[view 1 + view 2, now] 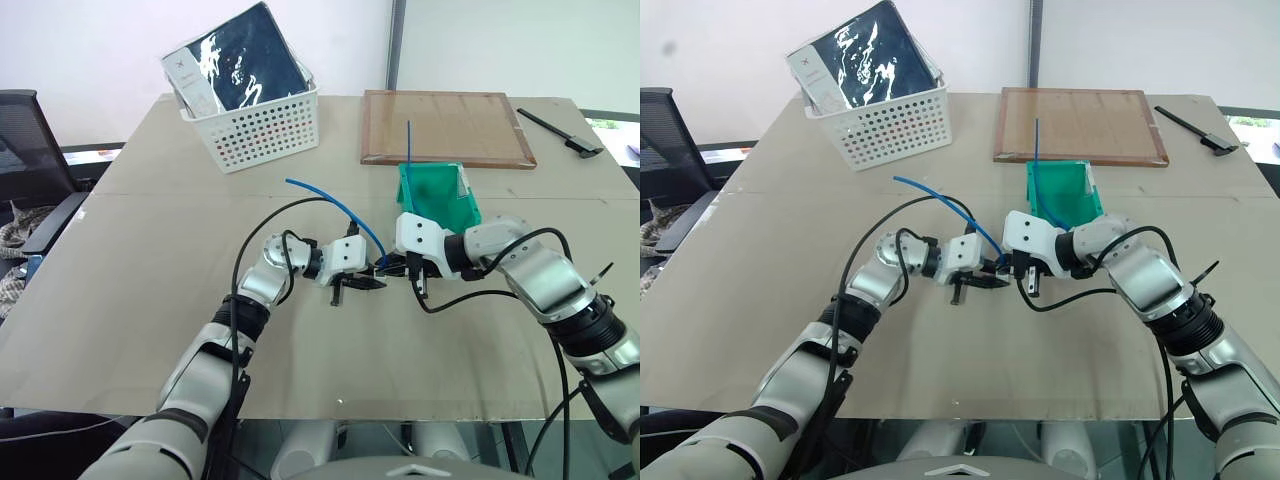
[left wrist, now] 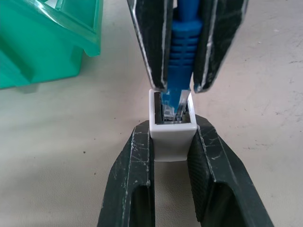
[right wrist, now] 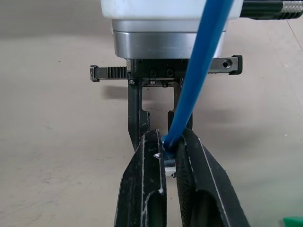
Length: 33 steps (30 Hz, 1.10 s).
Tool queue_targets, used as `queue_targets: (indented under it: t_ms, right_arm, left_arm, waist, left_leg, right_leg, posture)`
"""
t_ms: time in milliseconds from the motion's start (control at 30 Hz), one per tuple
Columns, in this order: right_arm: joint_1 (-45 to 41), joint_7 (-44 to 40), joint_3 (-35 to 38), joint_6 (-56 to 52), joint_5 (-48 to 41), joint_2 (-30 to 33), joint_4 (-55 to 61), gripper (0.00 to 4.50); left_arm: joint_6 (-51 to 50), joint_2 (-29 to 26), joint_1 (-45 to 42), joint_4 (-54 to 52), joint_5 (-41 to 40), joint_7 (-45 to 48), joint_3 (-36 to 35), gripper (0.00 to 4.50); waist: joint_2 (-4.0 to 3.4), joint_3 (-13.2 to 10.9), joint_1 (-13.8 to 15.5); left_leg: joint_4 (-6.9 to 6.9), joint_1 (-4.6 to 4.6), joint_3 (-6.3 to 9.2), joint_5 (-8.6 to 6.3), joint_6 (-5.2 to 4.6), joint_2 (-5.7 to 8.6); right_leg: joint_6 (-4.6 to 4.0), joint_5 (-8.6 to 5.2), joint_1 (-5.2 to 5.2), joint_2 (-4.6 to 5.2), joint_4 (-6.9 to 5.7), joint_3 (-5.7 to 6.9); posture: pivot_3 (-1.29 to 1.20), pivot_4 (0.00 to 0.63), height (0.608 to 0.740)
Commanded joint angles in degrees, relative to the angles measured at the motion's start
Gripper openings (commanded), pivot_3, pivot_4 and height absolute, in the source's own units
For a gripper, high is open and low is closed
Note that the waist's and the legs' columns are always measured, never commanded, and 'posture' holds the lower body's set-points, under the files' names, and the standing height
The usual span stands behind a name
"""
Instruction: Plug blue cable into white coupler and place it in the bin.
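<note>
My left gripper (image 2: 173,130) is shut on the white coupler (image 2: 173,139), a small white block with its socket facing my right gripper (image 2: 182,87). That gripper is shut on the ribbed boot of the blue cable (image 2: 183,42). The cable's clear plug tip sits in the coupler's socket mouth. In the head views both grippers meet tip to tip over the table's middle, and the blue cable (image 1: 340,205) arcs up and away to the left. The green bin (image 1: 438,195) stands just behind my right gripper (image 1: 395,266).
A second thin blue cable (image 1: 408,140) sticks up out of the bin. A white perforated basket (image 1: 260,125) holding a dark packet stands at the back left. A wooden board (image 1: 445,125) lies behind the bin, with a black tool (image 1: 560,132) at the far right.
</note>
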State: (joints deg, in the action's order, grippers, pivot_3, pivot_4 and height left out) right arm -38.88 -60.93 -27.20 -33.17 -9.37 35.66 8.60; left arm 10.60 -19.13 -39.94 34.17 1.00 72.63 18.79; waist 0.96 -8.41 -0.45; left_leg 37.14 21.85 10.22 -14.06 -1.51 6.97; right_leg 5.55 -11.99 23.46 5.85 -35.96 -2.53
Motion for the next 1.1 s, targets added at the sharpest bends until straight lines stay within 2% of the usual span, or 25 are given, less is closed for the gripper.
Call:
queue_targets:
  t_ms: [33,233,367,500,533,600,733,833,867,967,1100]
  right_arm:
    - [1.3,-2.5,-3.7,-1.6,2.2,-0.2,-4.9,0.00]
    - [3.1,-2.7,-7.4,3.9,7.5,-2.2,-13.4,0.00]
    - [4.6,-1.6,-5.6,5.5,7.7,-3.4,-14.2,0.00]
    - [5.0,3.3,1.3,12.2,5.6,-6.5,-12.3,0.00]
    - [5.2,4.1,4.0,12.0,3.8,-7.2,-10.3,0.53]
    - [6.1,4.8,8.3,11.5,1.3,-7.4,-6.0,0.97]
    - [9.5,7.8,15.7,8.6,-2.6,-6.2,3.6,2.83]
    - [14.5,12.0,23.3,5.4,-5.9,-4.9,14.7,4.31]
    - [16.7,12.9,25.8,3.5,-7.6,-4.1,19.0,4.48]
    - [23.0,16.3,31.5,0.0,-9.6,-2.6,28.6,4.48]
    - [34.0,23.2,38.5,-3.9,-9.7,-2.9,39.3,4.48]
  left_arm:
    - [-0.2,0.2,1.0,-1.5,0.5,-0.3,1.0,0.36]
    - [0.0,0.1,1.4,-0.9,0.3,-0.1,0.8,0.36]
    - [0.0,0.3,1.2,-0.2,0.2,-0.4,0.6,0.36]
    - [-0.5,0.4,1.4,-0.3,0.0,-0.5,0.4,0.36]
    - [-0.9,0.4,1.5,-0.6,-0.3,-0.6,0.2,0.36]
    - [-1.8,0.4,1.8,-1.4,-0.9,-0.9,-0.4,0.36]
    - [-5.5,0.3,2.6,-4.8,-3.4,-1.1,-2.0,0.36]
    - [-12.3,-0.1,3.0,-9.8,-6.9,-1.5,-4.1,0.36]
    - [-15.1,-0.3,2.8,-11.4,-8.1,-1.9,-5.0,0.36]
    - [-22.4,-0.6,2.2,-15.8,-10.7,-3.4,-6.8,0.36]
    - [-41.3,1.1,-3.8,-19.8,-17.2,-8.0,-11.0,0.36]
  waist:
    - [0.00,0.0,0.0]
    - [-0.02,0.5,-0.2]
    - [-0.08,1.1,-0.3]
    - [-0.03,1.2,-0.3]
    - [-0.04,1.2,-0.4]
    - [-0.12,1.0,-0.3]
    - [-0.25,0.9,-0.2]
    - [-0.25,0.9,-0.2]
    - [-0.25,0.9,-0.2]
    - [-0.24,0.8,-0.2]
    - [-0.21,0.8,0.3]
  left_leg:
    - [0.00,-0.01,0.00,0.00,0.00,0.00]
    - [-0.02,-0.09,0.01,0.00,0.00,0.00]
    - [-0.06,-0.27,0.01,-0.02,-0.02,-0.01]
    - [-0.28,-0.69,0.02,-0.03,-0.02,-0.03]
    - [-0.40,-0.90,0.00,-0.03,-0.02,-0.04]
    - [-0.47,-0.95,-0.01,-0.02,-0.02,-0.07]
    - [-0.44,-0.52,0.02,-0.02,-0.01,-0.03]
    - [-0.16,0.30,0.12,0.15,0.27,0.00]
    - [-0.14,0.44,0.16,0.15,0.28,0.02]
    - [-0.09,0.90,0.21,0.15,0.28,0.06]
    - [-0.04,0.91,0.24,0.14,0.26,0.08]
  right_leg:
    - [0.00,0.00,-0.01,0.00,0.00,0.00]
    - [0.00,0.00,-0.06,-0.01,0.00,0.00]
    - [0.01,-0.01,-0.21,-0.03,0.00,0.00]
    - [0.05,-0.04,-0.53,-0.04,0.05,-0.01]
    - [0.24,-0.17,-0.68,-0.04,0.06,-0.04]
    - [0.27,-0.19,-0.73,-0.05,0.06,-0.06]
    - [0.01,-0.02,-0.34,-0.02,0.06,-0.06]
    - [-0.02,0.01,0.38,-0.01,-0.02,0.00]
    - [-0.03,0.00,0.49,0.01,0.00,0.02]
    - [-0.03,0.00,0.87,0.04,0.02,0.05]
    - [-0.01,0.00,0.83,0.05,-0.02,0.12]
  posture:
    - [0.00,0.150,0.740]
    - [0.00,0.150,0.740]
    - [0.00,0.150,0.740]
    - [0.00,0.150,0.740]
    - [0.00,0.150,0.740]
    - [0.00,0.150,0.740]
    - [0.00,0.150,0.740]
    - [0.00,0.150,0.740]
    - [0.00,0.150,0.740]
    - [0.00,0.150,0.740]
    - [0.00,0.150,0.740]
